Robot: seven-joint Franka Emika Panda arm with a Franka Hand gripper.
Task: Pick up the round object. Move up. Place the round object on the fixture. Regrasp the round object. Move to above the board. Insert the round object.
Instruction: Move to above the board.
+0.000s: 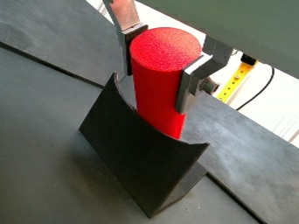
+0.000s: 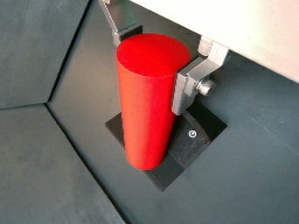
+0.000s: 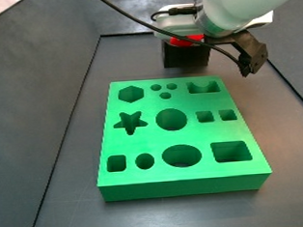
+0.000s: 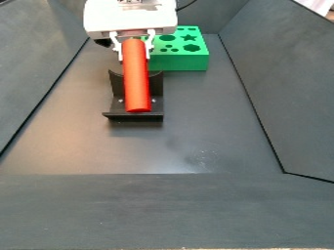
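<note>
My hand (image 1: 160,68) is closed on the round object (image 1: 158,77), a smooth bright red cylinder, with a silver finger (image 1: 126,37) pressed flat against one side of its upper end and the other finger against the opposite side. In both wrist views the cylinder runs down from my hand, and its lower end is at the low front lip of the fixture (image 1: 138,150), a dark grey block on the dark counter (image 1: 251,157).

In a side view the round object (image 4: 133,72) leans lengthwise over the fixture (image 4: 133,107), which stands toward the far edge of the counter (image 4: 196,146), just beside the near edge of the board (image 4: 185,51). The board is a bright green slab with shaped holes, and only part of it shows there, behind my hand (image 4: 131,39).

In a side view from the opposite end, the board (image 3: 178,141) fills the middle of the counter (image 3: 65,130), with open dark surface along both of its long edges before the raised side walls begin. My hand (image 3: 178,34) hangs just past the board's far edge, and the fixture (image 3: 179,54) shows as a dark block beneath it. The broad near half of the counter in front of the fixture lies bare and flat, bounded by sloping dark walls on either side.
</note>
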